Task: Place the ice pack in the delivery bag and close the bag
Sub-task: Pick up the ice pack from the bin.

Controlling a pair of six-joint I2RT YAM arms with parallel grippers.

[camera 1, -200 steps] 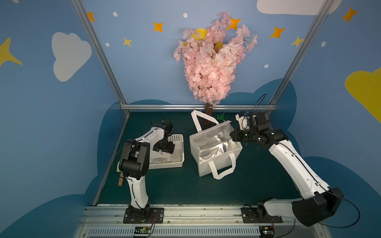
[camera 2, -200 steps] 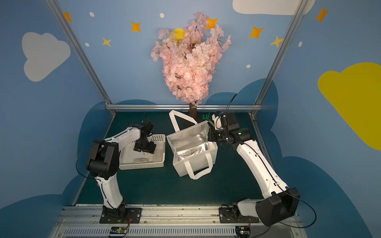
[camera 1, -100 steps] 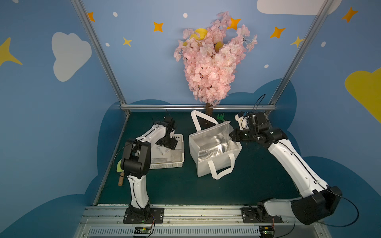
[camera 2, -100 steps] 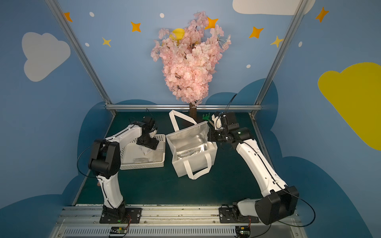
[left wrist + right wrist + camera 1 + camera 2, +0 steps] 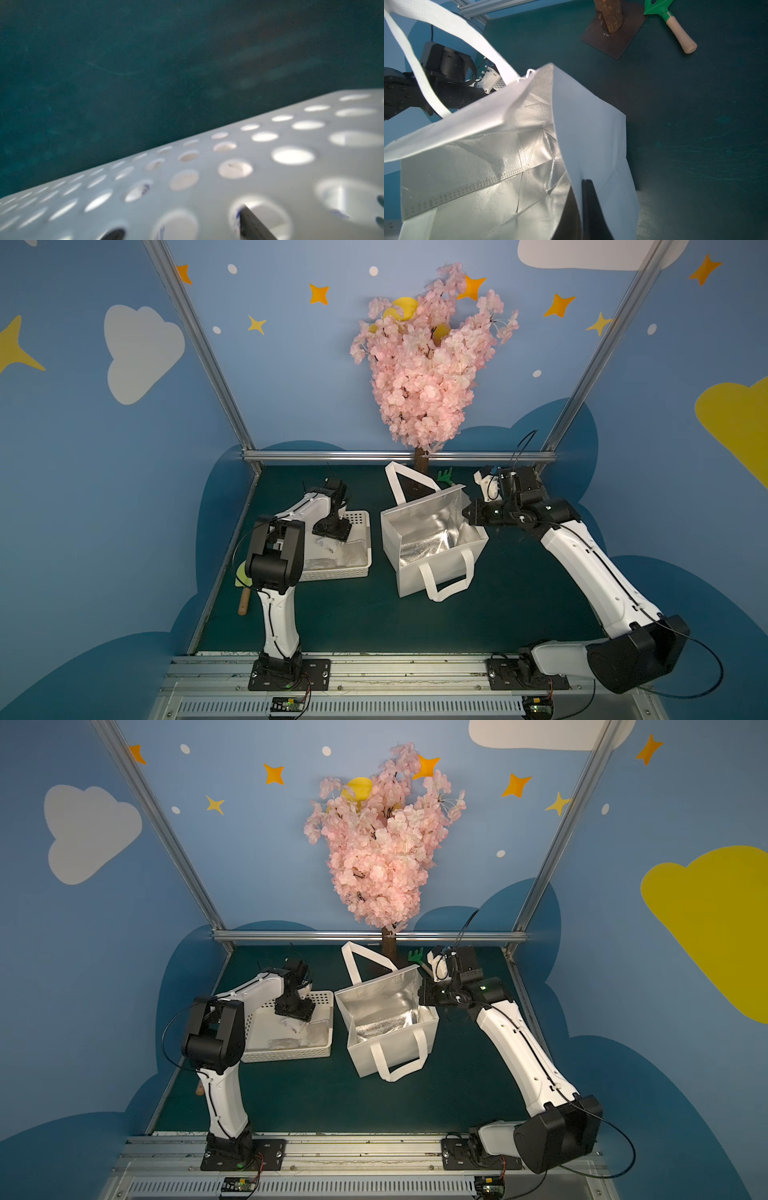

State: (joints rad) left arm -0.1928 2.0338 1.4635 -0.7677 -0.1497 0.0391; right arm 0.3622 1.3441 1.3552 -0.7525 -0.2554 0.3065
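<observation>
In both top views the delivery bag [image 5: 415, 572] [image 5: 370, 1052] stands open mid-bench [image 5: 353, 614], its silver lining showing. One strap handle stands up at the back and one hangs down the front. My right gripper [image 5: 469, 512] [image 5: 422, 994] sits at the bag's right rim. My left gripper [image 5: 330, 536] [image 5: 297, 1013] is down inside the white perforated basket [image 5: 332, 572] [image 5: 291, 1052], which sits left of the bag and apart from it. The ice pack [image 5: 354, 553] [image 5: 318, 1033] lies on the basket floor just beside that gripper, among other clear pouches. A pink tree [image 5: 419, 377] stands behind the bag.

The left wrist view is blurred. I see the basket's outer wall and one dark finger [image 5: 253, 224] behind a hole. The left jaws are still well open, and closing.

In the right wrist view the right jaws are together, clamped on the bag's wall, with one finger [image 5: 571, 209] against the foil and the other outside. A green garden tool [image 5: 679, 33] lies on the bench beyond.
</observation>
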